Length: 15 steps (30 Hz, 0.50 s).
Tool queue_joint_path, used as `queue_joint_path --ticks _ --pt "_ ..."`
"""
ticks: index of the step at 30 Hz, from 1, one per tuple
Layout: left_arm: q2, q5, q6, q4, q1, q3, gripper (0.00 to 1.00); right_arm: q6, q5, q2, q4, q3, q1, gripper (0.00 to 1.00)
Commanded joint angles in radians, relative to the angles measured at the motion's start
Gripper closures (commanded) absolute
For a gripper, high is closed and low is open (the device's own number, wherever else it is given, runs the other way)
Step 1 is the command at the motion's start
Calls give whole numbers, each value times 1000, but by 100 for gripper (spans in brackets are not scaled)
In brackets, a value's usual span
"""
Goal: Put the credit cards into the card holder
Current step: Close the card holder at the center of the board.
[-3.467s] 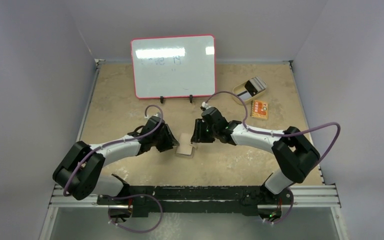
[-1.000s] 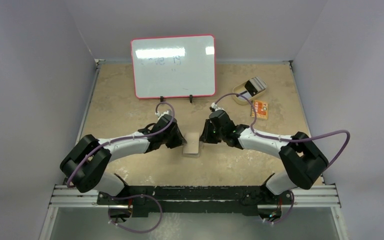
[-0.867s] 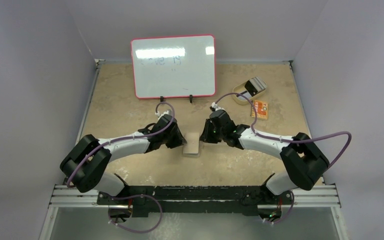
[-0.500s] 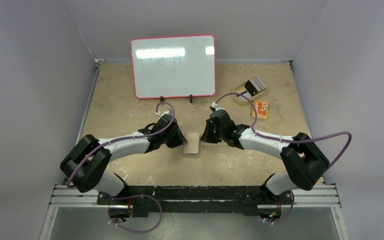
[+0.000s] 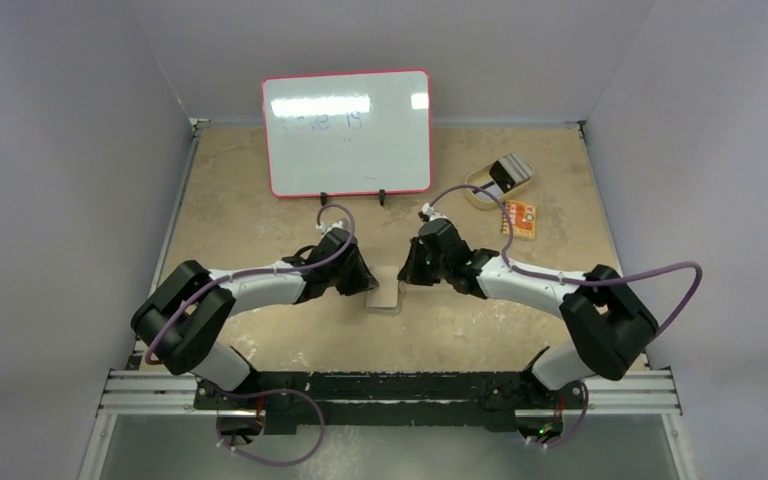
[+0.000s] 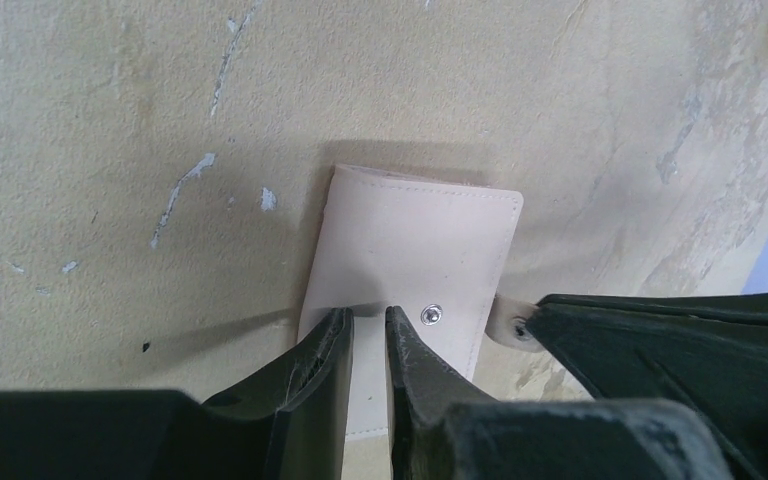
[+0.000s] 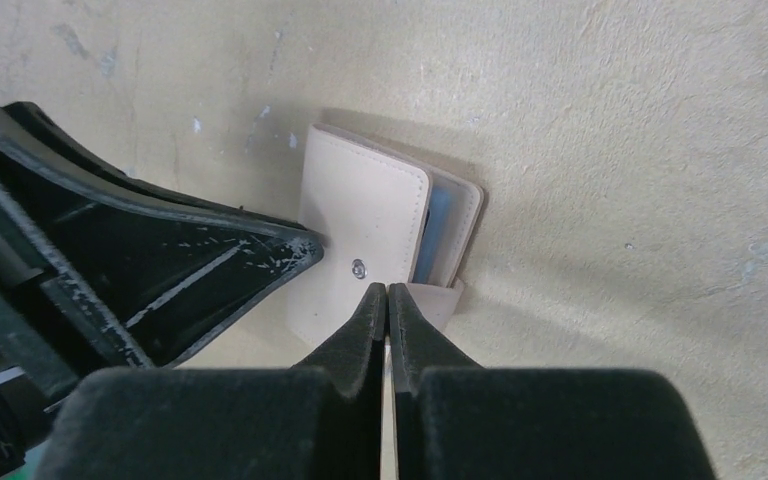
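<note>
The tan card holder (image 5: 385, 291) lies folded flat on the table between both grippers. It also shows in the left wrist view (image 6: 415, 240) and the right wrist view (image 7: 360, 225). A light blue credit card (image 7: 441, 226) shows in its open side. My left gripper (image 6: 363, 318) rests its tips on the cover beside the snap stud, its jaws a narrow gap apart with nothing between them. My right gripper (image 7: 388, 290) is shut, with its tips at the snap tab (image 7: 438, 300). More credit cards (image 5: 507, 172) lie in a tan oval dish.
The tan oval dish (image 5: 478, 184) stands at the back right, with an orange patterned spiral notebook just in front of it. A red-framed whiteboard (image 5: 347, 132) stands at the back. Grey walls close in the table on both sides.
Over 3.5 s both grippers and the card holder have shifted slightly right and away. In the last half second the left arm's elbow swung right; the grippers stayed on the holder.
</note>
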Motion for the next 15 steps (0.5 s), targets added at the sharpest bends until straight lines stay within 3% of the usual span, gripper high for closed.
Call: queue_joint_path --ticks 1,15 --pt "16 6 12 48 -8 19 82 12 -17 35 32 46 18 100" --pt "2 29 -20 78 -9 2 82 13 3 137 24 104 64 100"
